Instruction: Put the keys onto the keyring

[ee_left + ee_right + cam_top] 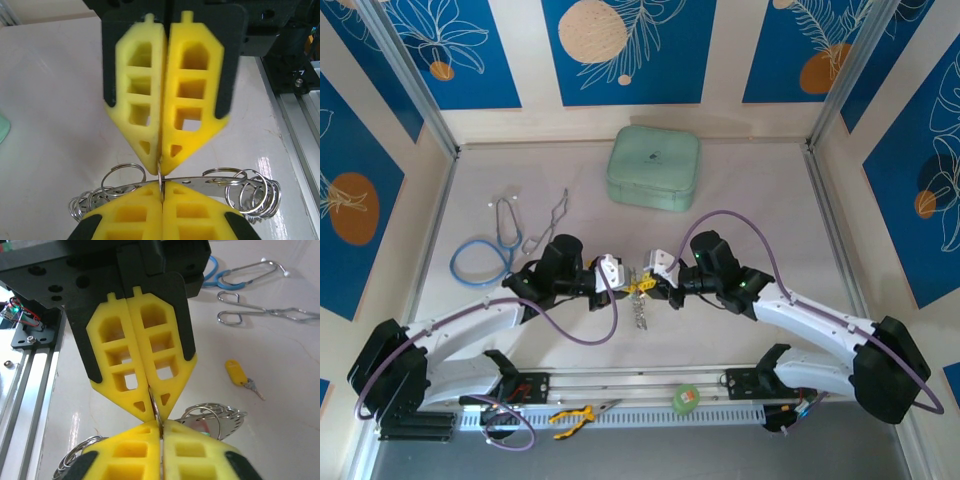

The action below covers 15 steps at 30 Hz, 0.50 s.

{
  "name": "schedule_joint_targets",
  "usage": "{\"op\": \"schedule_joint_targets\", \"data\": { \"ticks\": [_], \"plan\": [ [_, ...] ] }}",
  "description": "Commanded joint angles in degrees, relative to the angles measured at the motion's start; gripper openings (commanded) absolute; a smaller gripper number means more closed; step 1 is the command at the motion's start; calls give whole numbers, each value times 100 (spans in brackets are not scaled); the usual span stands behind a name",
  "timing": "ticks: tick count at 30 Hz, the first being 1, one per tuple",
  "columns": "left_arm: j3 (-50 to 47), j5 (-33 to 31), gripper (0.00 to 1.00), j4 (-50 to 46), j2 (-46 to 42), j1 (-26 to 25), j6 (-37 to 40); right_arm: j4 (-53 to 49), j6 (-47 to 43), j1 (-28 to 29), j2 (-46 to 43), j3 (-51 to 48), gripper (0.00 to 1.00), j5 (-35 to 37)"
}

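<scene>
Jaws: the left gripper [161, 192] has its yellow foam pads pressed flat together, with the thin wire of one loop pinched between them. The right gripper [161, 429] is closed the same way on that same loop, tip to tip with the left. The silvery wreath-like keyring of linked metal loops [262, 195] hangs between them over the middle of the pale table [770, 200].

Risks:
- Both grips share one thin wire. A twist or pull apart could bend the loop, or slip it from the soft foam so the ring drops.
- Neither gripper is free to fetch a key.

Views:
- Right wrist: a small silver key with a yellow plastic head [235, 372] lies on the table, apart from the ring, near the metal tongs [270, 312].
- Left wrist: loops bunch on both sides of the pinch.
- Top: a strand of loops dangles below the tips.
</scene>
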Motion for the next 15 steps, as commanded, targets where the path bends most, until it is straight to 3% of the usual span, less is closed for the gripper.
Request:
{"op": "schedule_joint_targets", "data": {
  "ticks": [1,15],
  "plan": [
    [180,189,0,189,46,-52,12,-23,-109,74,58,234,1,-298],
    [217,103,6,372,194,-63,-49,-121,-145,165,299,371,0,-479]
  ]
}}
